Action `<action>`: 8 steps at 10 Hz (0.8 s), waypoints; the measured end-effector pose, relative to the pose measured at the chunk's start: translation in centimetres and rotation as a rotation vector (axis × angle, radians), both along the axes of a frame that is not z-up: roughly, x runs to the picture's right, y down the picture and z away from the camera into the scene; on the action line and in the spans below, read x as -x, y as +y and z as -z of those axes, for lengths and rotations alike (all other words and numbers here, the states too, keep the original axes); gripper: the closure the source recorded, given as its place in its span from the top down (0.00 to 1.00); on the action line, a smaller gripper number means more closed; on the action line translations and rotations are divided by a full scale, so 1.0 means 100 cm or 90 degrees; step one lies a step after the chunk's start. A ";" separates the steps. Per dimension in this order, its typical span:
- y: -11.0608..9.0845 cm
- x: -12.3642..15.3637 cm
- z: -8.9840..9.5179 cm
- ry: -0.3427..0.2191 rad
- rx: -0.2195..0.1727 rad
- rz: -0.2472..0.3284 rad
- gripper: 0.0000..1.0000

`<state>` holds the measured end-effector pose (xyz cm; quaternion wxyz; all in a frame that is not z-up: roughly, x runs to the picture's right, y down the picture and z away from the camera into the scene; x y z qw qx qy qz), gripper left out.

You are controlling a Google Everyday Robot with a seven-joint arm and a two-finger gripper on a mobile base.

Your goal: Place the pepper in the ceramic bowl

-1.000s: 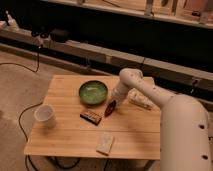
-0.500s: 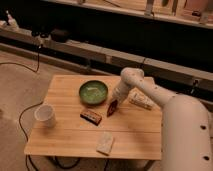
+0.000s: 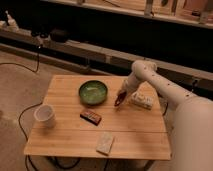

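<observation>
The green ceramic bowl stands on the wooden table, left of centre at the back. My gripper hangs at the end of the white arm, just right of the bowl and low over the table. It is shut on the small dark red pepper, which shows at its tip. The pepper is outside the bowl, a short way from its right rim.
A white cup stands near the table's left edge. A flat brown-orange packet lies in front of the bowl. A pale packet lies near the front edge. A white box lies right of the gripper.
My gripper has shifted slightly up and to the right with the pepper at its tip. The other things have not moved.
</observation>
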<state>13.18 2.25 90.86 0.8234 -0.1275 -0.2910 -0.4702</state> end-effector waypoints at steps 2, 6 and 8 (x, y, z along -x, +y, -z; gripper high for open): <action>-0.050 0.007 0.000 -0.001 -0.082 -0.029 0.18; -0.114 0.078 0.011 -0.056 -0.263 -0.013 0.18; -0.098 0.114 0.014 -0.087 -0.280 0.007 0.23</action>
